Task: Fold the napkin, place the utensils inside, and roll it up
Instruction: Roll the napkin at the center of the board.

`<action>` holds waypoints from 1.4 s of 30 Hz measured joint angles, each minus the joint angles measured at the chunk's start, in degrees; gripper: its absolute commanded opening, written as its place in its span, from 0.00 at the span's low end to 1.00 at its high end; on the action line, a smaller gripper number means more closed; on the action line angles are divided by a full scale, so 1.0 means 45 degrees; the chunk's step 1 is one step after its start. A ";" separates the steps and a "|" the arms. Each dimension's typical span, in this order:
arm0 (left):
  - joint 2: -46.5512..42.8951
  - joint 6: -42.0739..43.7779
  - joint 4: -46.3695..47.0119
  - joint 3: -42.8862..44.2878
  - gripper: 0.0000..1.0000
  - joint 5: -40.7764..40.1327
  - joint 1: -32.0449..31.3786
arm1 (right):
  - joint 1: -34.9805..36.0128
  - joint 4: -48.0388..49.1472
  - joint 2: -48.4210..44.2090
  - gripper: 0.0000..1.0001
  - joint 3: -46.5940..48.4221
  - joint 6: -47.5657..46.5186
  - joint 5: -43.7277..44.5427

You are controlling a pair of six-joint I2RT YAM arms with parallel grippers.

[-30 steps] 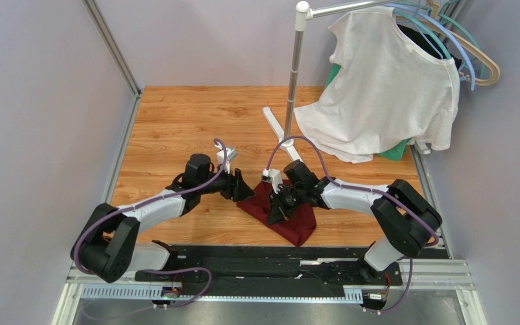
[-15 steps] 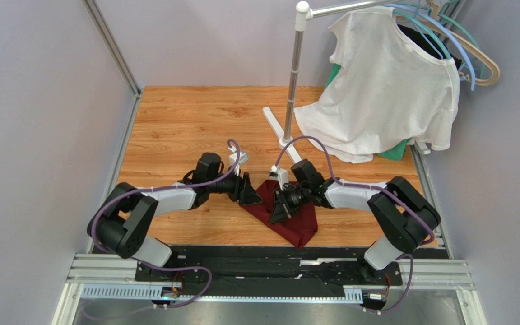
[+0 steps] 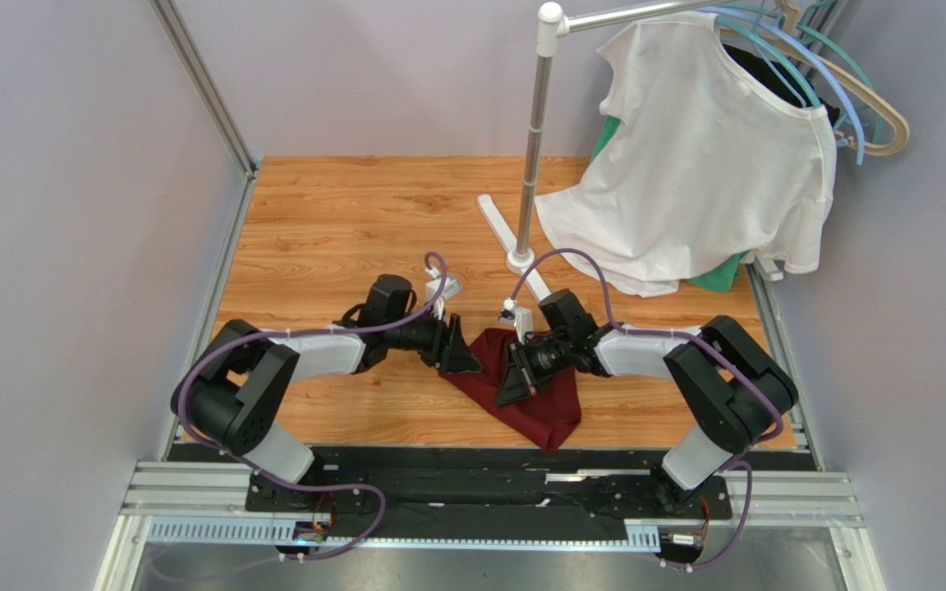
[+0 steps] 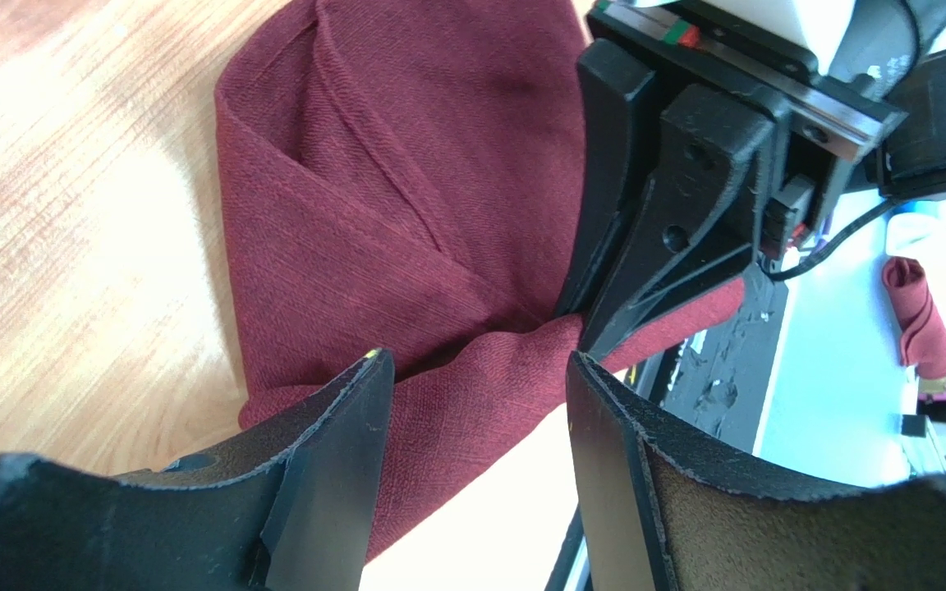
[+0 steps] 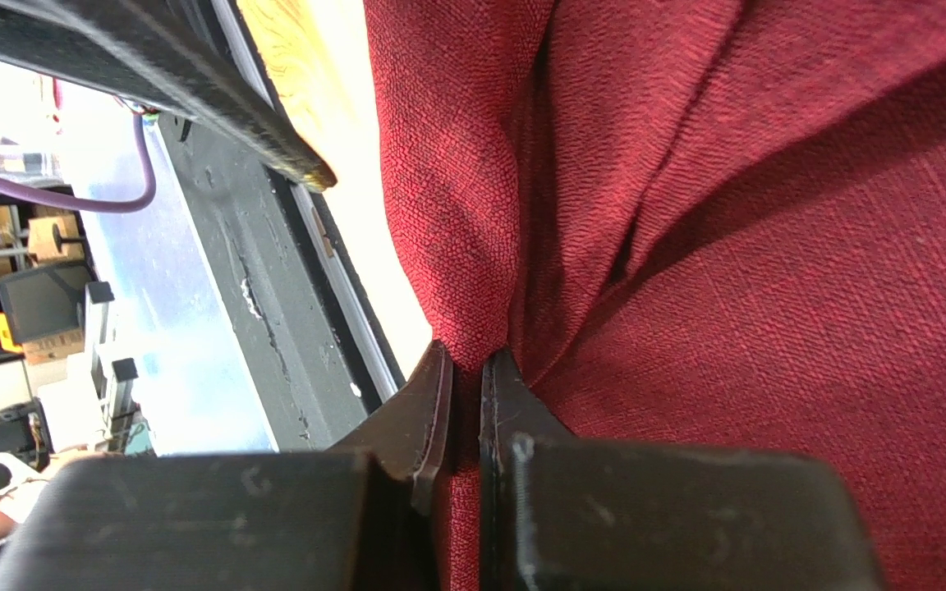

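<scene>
The dark maroon napkin [image 3: 537, 400] lies crumpled on the wooden table between the two arms. My right gripper [image 3: 511, 387] is shut on a fold of the napkin [image 5: 737, 308], pinching a ridge of cloth between its fingertips [image 5: 435, 394]. My left gripper [image 3: 466, 357] is open at the napkin's left edge, its fingers [image 4: 342, 419] straddling a raised bit of the napkin [image 4: 355, 197] without closing on it. The right gripper [image 4: 589, 335] shows in the left wrist view, just beyond my left fingertips. No utensils are in view.
A metal stand [image 3: 527, 185] rises behind the napkin, holding a white T-shirt [image 3: 700, 160] on hangers at the back right. Grey walls [image 3: 71, 185] close in the left and right sides. The black base rail [image 3: 490, 486] runs along the near edge.
My left gripper has moved right toward the napkin until its open fingers reach the cloth's left edge. My right gripper stays shut on the napkin and has shifted slightly right.
</scene>
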 measured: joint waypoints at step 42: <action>0.2259 0.0588 -0.2399 0.3507 0.66 -0.3327 -0.0559 | -0.0102 0.0539 -0.0146 0.00 -0.0665 0.0991 0.1137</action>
